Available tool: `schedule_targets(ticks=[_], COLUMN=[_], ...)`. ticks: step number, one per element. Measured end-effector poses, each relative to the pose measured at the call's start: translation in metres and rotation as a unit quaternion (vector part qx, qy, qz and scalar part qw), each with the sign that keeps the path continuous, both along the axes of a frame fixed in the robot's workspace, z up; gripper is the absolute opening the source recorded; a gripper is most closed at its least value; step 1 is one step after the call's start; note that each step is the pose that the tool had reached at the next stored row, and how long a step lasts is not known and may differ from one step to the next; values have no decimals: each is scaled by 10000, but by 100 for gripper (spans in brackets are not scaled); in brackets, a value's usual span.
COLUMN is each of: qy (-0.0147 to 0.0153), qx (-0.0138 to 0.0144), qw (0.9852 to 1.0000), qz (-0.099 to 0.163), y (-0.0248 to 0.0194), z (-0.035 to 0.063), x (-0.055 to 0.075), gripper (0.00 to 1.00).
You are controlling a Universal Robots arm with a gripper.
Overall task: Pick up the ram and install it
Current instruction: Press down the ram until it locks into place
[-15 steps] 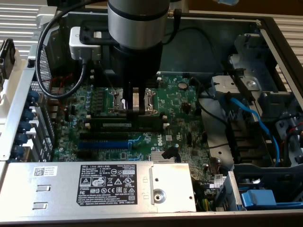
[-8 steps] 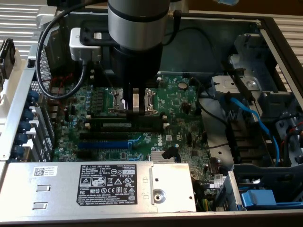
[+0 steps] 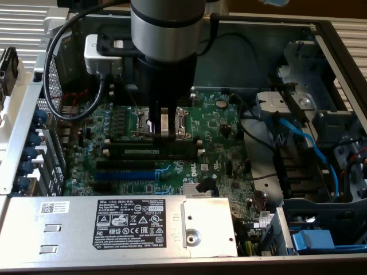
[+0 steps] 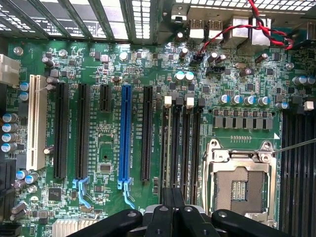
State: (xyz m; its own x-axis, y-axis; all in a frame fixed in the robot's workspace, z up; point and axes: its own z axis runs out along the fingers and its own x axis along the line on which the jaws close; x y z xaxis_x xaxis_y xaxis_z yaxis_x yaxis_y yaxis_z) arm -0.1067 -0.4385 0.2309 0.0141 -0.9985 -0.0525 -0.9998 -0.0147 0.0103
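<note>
Obs. 1: My jaws are pressed together, no gap between the fingertips (image 3: 163, 127), and nothing is pinched between them. In the wrist view the fingers (image 4: 173, 210) meet in one dark block over the near ends of the memory slots (image 4: 180, 143).

Obs. 2: Landmark is the CPU socket (image 3: 183, 120). The ram (image 3: 150, 151) stands on its long edge in a slot just beside the socket, on the side facing the blue slot (image 3: 123, 173). Its white label faces the exterior camera. My fingertips come down at the ram's upper edge, about mid-length. I cannot tell whether they touch it.

Obs. 3: In the wrist view the CPU socket (image 4: 242, 185) lies just beside the four black memory slots with white end clips. I cannot tell from there which slot carries the stick. The blue slot (image 4: 125, 133) lies beyond them, away from the socket.

Obs. 4, edges and room: The motherboard (image 3: 223, 123) around the socket is low and flat. Past the blue slot, well apart from the socket, the power supply box (image 3: 114, 226) rises as a wall. A black cable (image 3: 53, 86) loops beside my wrist near the case's rear grille. Blue cables (image 3: 309, 143) run through the drive bay, well apart from the socket on the exterior view's right.
</note>
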Motion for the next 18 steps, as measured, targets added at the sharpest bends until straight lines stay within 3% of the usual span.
schedule_targets(ticks=[18], qy=[0], qx=[0], qw=[10000], qz=[0], y=[-3], z=[-18], x=[0], gripper=[10])
